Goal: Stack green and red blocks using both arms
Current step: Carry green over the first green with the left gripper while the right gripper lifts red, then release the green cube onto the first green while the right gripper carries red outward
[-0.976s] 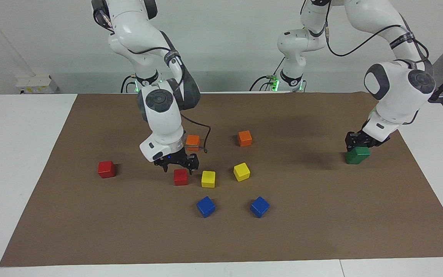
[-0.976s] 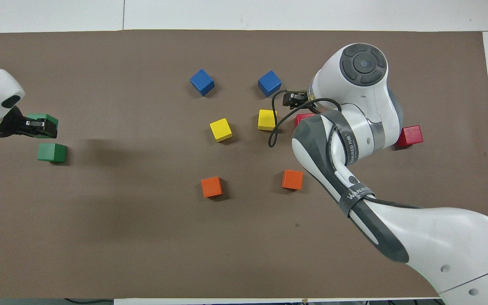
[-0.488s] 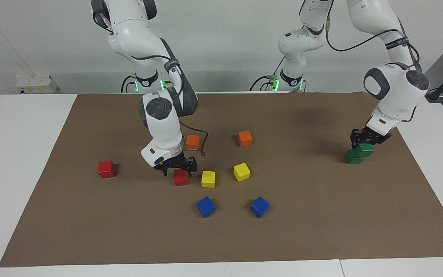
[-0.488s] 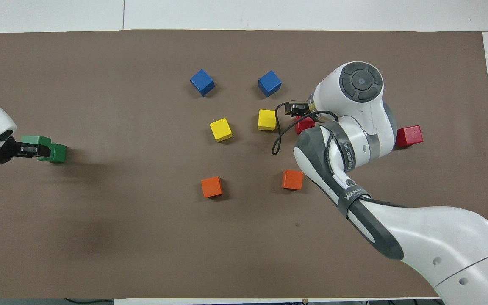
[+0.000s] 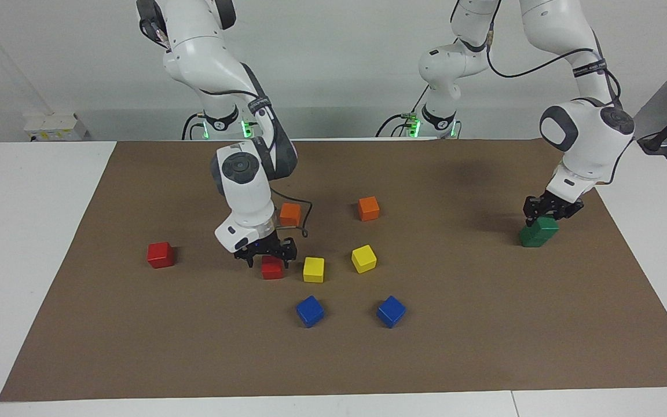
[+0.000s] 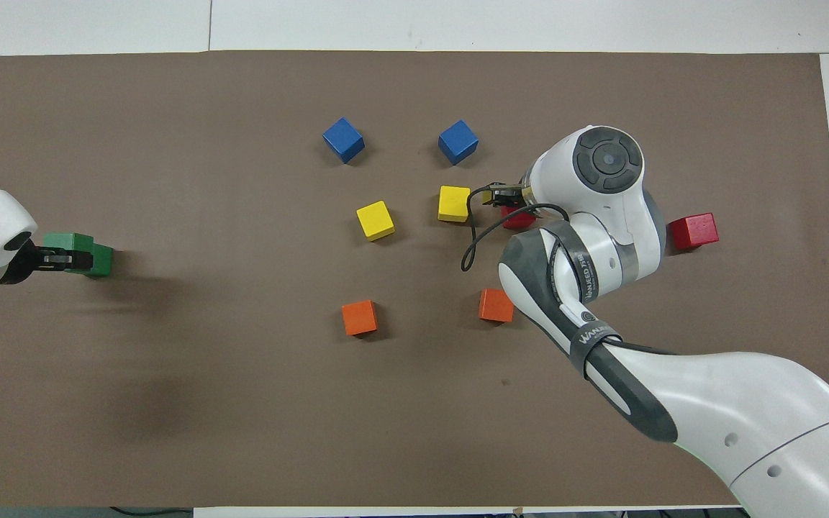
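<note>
facing view: your left gripper (image 5: 552,212) clamps a green block (image 5: 543,225) over its twin to stack; right gripper (image 5: 266,257), jaws wide, straddles a red block (image 5: 272,267).

The left gripper (image 5: 552,210) is clamped low at its table end, while the right gripper (image 5: 266,252) hangs spread wide mid-table.

Brown mat (image 5: 484,347) covered white table (image 5: 32,231). On it sat two orange cubes (image 5: 369,208), two yellow cubes (image 5: 363,258) and two blue cubes (image 5: 391,311), all apart
</note>
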### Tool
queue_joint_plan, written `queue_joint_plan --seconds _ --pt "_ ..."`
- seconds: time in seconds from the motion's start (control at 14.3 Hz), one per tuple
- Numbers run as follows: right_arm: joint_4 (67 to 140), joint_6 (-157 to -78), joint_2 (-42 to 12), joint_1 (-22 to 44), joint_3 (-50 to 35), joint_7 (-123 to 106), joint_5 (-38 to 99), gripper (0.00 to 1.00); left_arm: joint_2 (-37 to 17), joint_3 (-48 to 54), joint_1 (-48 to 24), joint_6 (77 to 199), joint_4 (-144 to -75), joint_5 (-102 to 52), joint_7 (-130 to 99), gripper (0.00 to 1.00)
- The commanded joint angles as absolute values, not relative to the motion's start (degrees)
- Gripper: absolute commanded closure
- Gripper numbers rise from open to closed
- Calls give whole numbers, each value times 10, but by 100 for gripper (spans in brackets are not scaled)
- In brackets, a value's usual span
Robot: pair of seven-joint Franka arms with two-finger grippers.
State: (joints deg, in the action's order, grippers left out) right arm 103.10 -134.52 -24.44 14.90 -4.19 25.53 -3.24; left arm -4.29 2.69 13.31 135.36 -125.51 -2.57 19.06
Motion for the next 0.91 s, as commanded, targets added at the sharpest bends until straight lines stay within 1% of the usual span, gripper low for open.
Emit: queue_joint_plan --seconds 0.0,0.14,0.21,0.28,0.35,0.42,0.56,0.63,0.7,0.84 --pt "1063 -1376 -233 145 -46 244 -40 16 -29 32 144 1374 -1276 -39 208 100" --pt "1073 -1388 -233 145 -46 235 -40 24 -30 32 144 1375 -1278 -39 210 100" --pt "1073 -1387 -232 142 -46 226 -40 40 -30 32 144 1384 -1284 -39 211 100" --pt "1071 -1378 -232 141 -46 215 -40 79 -30 31 144 1395 -1290 -39 211 100" --pt "1062 -1361 -229 137 -46 210 -41 100 -29 31 144 1399 -1293 -39 211 100" --pt "1043 -1318 -224 136 -44 209 -41 100 -30 31 144 1399 -1295 -39 212 100" --pt "976 -1192 -204 125 -40 196 -42 100 -30 31 145 1399 -1295 -39 226 100" --pt "967 -1153 -180 108 -40 165 -41 100 -30 31 148 1399 -1293 -39 234 100" --pt "974 -1131 -148 85 -41 130 -41 100 -30 31 149 1398 -1293 -39 251 1" --pt "985 -1081 -99 33 -41 62 -40 100 -30 31 150 1395 -1292 -39 268 0"
